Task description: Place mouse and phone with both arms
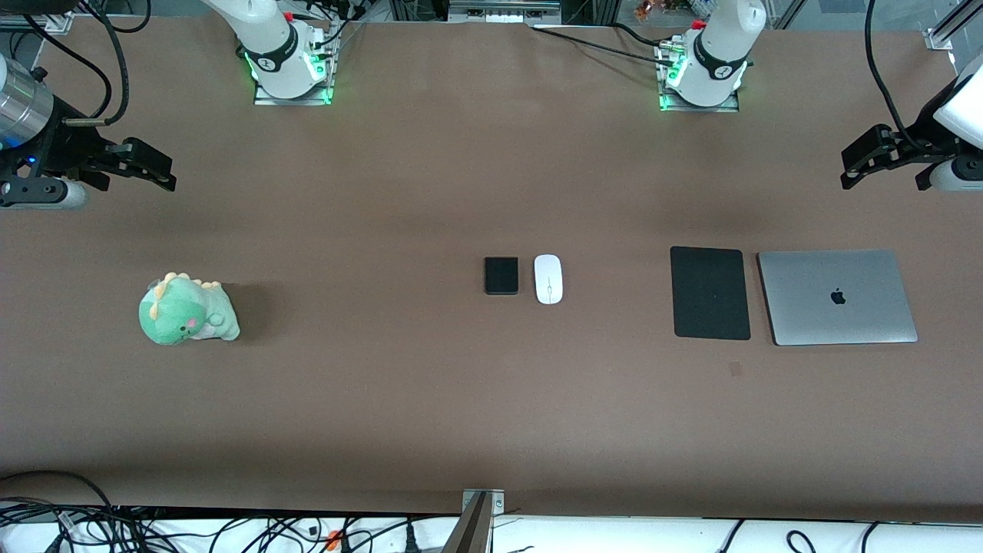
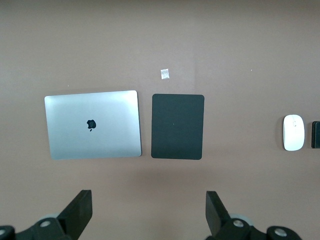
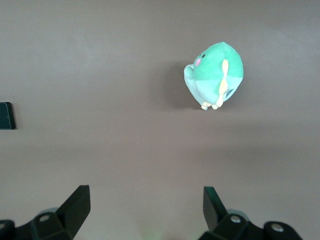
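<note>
since nothing had been lifted, the task looked barely begun. nearest the front camera sat a green plush dinosaur toward the right arm's end of the tabletop, and the black mouse pad beside a closed laptop toward the left arm's end. between them, mid-tabletop, the phone and the mouse lay just beside each other, untouched. farther up, the right end effector and left end effector hung over bare tabletop, each spread wide and empty. both pickups and placements remained.
</note>
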Controlling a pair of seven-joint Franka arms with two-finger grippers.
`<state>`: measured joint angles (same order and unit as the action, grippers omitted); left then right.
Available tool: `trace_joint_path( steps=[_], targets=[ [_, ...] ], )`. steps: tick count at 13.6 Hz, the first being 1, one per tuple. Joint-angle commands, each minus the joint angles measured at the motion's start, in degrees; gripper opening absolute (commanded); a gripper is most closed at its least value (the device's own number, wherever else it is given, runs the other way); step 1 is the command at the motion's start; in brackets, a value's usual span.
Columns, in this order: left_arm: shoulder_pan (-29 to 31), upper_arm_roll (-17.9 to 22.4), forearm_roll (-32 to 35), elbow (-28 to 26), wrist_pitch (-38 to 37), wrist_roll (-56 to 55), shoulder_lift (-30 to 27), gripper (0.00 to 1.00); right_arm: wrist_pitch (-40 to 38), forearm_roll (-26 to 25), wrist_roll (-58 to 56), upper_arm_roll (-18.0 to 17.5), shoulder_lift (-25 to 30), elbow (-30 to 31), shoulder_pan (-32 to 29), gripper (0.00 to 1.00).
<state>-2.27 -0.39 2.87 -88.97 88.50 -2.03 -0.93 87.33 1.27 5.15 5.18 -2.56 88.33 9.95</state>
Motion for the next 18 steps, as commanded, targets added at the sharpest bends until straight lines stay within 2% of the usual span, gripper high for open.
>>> trace_joint_path(
  steps=[1, 5, 9, 14, 18],
  targets=[
    [-0.1, 0.0, -1.2, 2.0, -2.3, 1.2, 0.8, 1.00, -0.1, -0.9, -0.1, -0.7, -0.2, -0.6, -0.5, 1.00],
    [-0.1, -0.8, -1.2, 2.0, -2.3, 1.1, 0.8, 1.00, -0.2, -0.9, -0.1, -0.7, -0.2, -0.6, -0.5, 1.00],
    [-0.2, -0.8, -1.2, 1.0, -5.5, 1.2, 1.5, 1.00, -0.2, -0.9, -0.1, -0.7, -0.2, -0.6, -0.5, 1.00],
    [-0.6, -6.5, -1.2, 1.2, -8.9, 0.3, 7.4, 1.00, -0.2, -0.9, -0.1, -0.7, -0.2, -0.6, -0.5, 1.00],
    [-0.9, -13.0, -2.7, 1.4, -2.6, -2.3, 13.2, 1.00, -0.1, -0.9, -0.1, -0.7, -0.2, -0.6, -0.5, 1.00]
  ],
)
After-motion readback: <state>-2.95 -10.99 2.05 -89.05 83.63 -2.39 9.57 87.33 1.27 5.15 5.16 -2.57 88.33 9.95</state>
